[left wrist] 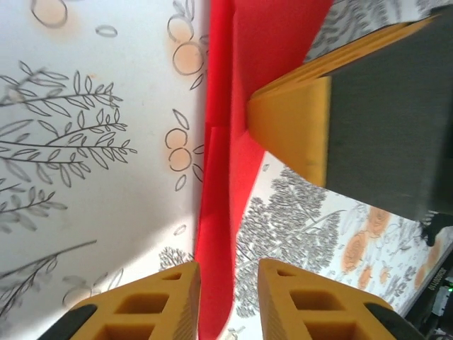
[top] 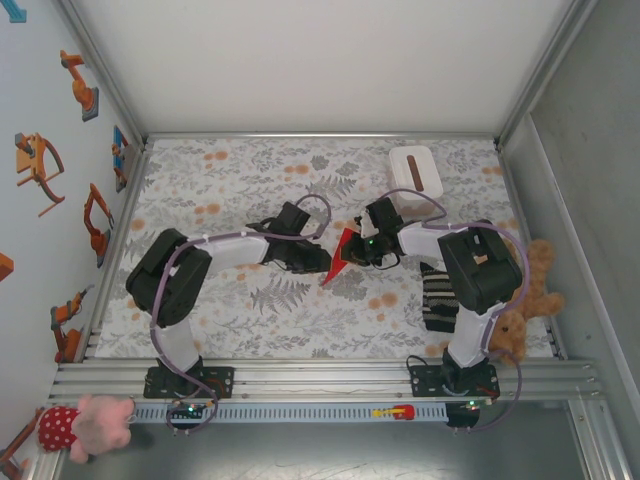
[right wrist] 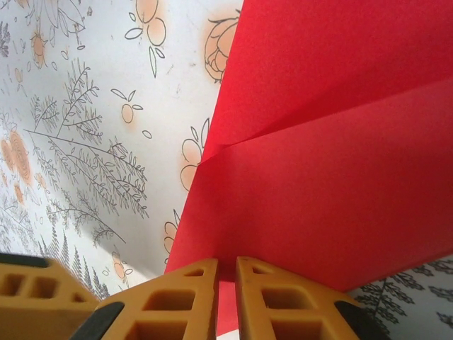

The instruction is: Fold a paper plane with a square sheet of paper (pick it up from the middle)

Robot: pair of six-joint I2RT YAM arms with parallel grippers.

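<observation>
Middle of the flowered desk (top: 230, 190), and the two arms meet nose to nose with the paper (top: 338, 260) right between them. It's a red folded shape, broad up by the right arm and narrowing to a sharp tip that points to the near left. Whether that tip touches the desk, I can't tell from above. On the right wrist camera, the right claw (right wrist: 226, 262) is clenched on the paper. Its two yellow tips are almost together, with a sliver of red caught in the slit, and the sheet fans out wide beyond them. A fold line runs across the sheet where one layer laps over another. Over to the left wrist camera: the paper shows edge-on there, a narrow red band running top to bottom, passing between the tips of the left claw (left wrist: 228, 268). That claw is released. Its tips stand apart, one right at the red edge, the other with the desk pattern showing in the gap beside the paper. In that same view the right claw comes in from the upper right, pressed onto the paper's flat side. Behind the right arm, a white box (top: 415, 172) with a dark slot sits near the far edge, well apart from the paper.
</observation>
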